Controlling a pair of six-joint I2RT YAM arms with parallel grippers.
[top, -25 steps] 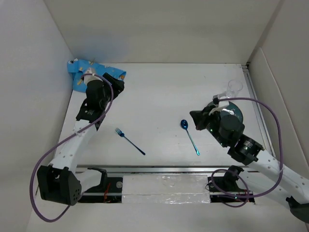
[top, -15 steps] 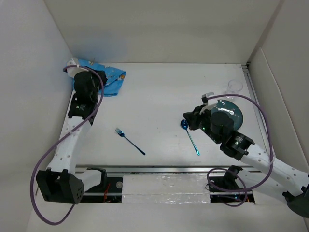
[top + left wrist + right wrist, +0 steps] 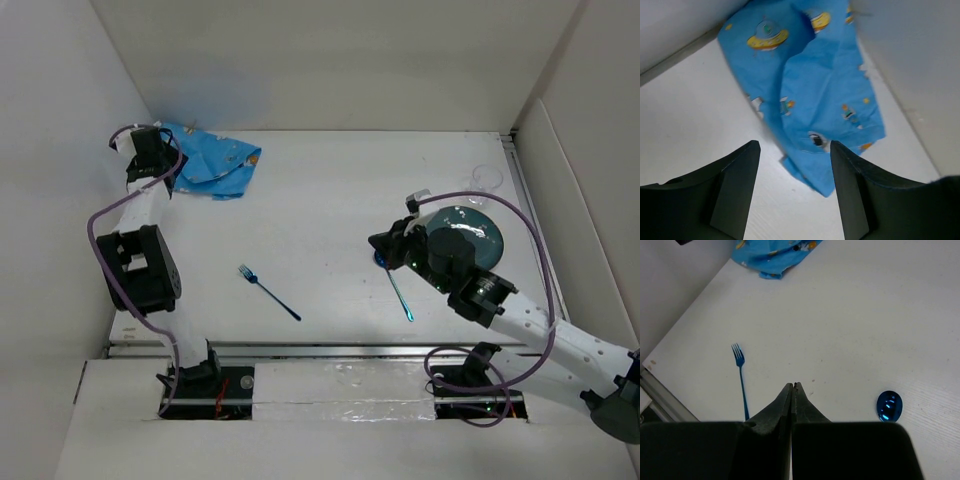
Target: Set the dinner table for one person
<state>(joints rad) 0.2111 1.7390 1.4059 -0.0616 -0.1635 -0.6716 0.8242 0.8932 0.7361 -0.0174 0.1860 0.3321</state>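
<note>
The white dinner table carries a crumpled blue cartoon placemat in its far left corner. A blue fork lies left of centre and a blue spoon right of centre. At the right sits a dark teal plate, partly under my right arm, with a clear glass behind it. My left gripper hovers by the left wall. It is open, with the placemat just beyond its fingers. My right gripper is shut and empty, above the spoon's bowl.
White walls close in the table on the left, back and right. A metal rail runs along the near edge. The fork lies ahead and left of the right fingers, and the placemat is far beyond.
My left gripper has drawn back left from over the placemat to the wall, and the cloth lies flatter. My right gripper has moved left, away from the plate, over the spoon's bowl.
</note>
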